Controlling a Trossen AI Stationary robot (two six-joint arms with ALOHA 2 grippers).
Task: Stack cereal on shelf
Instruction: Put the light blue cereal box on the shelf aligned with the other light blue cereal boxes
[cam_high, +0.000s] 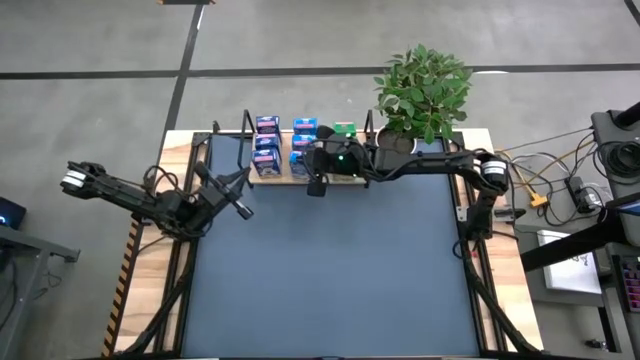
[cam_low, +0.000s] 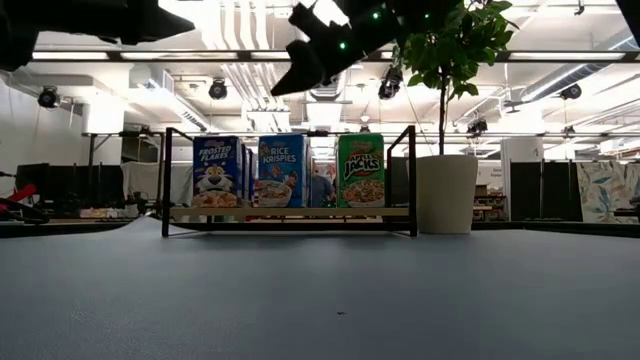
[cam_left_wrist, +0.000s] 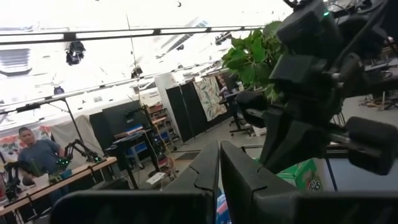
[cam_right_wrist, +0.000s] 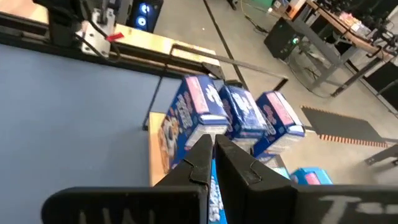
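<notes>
Tabletop (cam_high: 330, 270): blue mat, bare in front. Shelf (cam_low: 290, 212) at far edge, long axis left-right, directly below right end effector (cam_high: 316, 186). Low view alone shows cereal boxes (cam_low: 283, 171) upright, fronts facing camera. Right end effector fingers pressed together, empty. Left end effector (cam_high: 240, 208) pressed together, left of shelf.

A robotics lab in an open industrial hall: above the blue tabletop (cam_low: 320, 290) run exposed ceiling ducts (cam_low: 240, 85) and strip lights, and behind it stand dark partition screens (cam_low: 560, 190), workbenches with small robot arms (cam_left_wrist: 78, 152) and a seated person (cam_left_wrist: 37, 155).
</notes>
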